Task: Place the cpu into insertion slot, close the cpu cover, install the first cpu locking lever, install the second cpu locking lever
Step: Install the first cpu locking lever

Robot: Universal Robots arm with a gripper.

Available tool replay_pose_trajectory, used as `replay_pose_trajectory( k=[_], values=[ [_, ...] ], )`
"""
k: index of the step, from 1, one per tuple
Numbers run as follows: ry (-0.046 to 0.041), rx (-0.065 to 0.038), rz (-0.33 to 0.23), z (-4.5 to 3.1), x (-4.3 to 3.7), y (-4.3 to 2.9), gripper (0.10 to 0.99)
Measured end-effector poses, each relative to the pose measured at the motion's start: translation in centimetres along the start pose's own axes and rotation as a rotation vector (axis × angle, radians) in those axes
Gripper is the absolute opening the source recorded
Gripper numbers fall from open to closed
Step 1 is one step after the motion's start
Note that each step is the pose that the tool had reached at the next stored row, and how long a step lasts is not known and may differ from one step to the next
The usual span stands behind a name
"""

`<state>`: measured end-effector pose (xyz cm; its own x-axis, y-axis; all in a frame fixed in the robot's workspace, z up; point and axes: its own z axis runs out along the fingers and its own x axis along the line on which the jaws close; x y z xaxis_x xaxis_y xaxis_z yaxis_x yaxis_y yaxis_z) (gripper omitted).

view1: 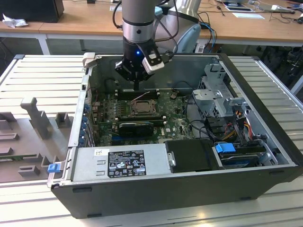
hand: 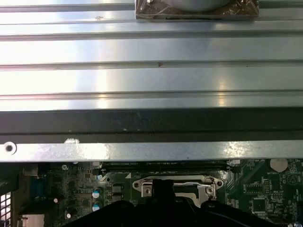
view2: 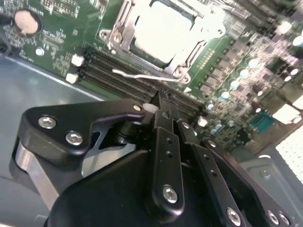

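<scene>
The cpu [view2: 165, 28] lies in its socket [view1: 142, 108] on the green motherboard, silver top up. The cpu cover [view2: 124, 23], a silvery frame, lies flat around it. One thin wire locking lever [view2: 142, 74] runs loose along the socket's edge beside the memory slots; in the exterior view this lever [view1: 141, 97] slants upward. My gripper [view2: 158, 98] hangs just above that lever, black fingers pressed together and holding nothing. The exterior view puts the gripper [view1: 136, 87] over the socket's far edge. The first wrist view has the gripper [hand: 161, 183] in front of the socket [hand: 175, 185].
The open computer case has a tall far wall [view1: 189, 71]. A drive cage [view1: 222, 99] with cables stands at the exterior view's right, and a power supply [view1: 118, 163] lies along the near side. A long black card [view1: 137, 126] sits near the socket. Grey fixtures [view1: 38, 118] rest outside the case.
</scene>
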<state>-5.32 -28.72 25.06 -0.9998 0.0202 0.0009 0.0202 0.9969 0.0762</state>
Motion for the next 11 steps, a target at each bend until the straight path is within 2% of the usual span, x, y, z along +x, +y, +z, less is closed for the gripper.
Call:
replay_pose_trajectory(
  k=[3, 11],
  values=[
    [0.0002, -0.001, 0.000, 0.27, -0.01, -0.05, 0.106],
    [0.0000, -0.001, 0.000, 0.31, -0.02, -0.05, 0.106]
  ],
)
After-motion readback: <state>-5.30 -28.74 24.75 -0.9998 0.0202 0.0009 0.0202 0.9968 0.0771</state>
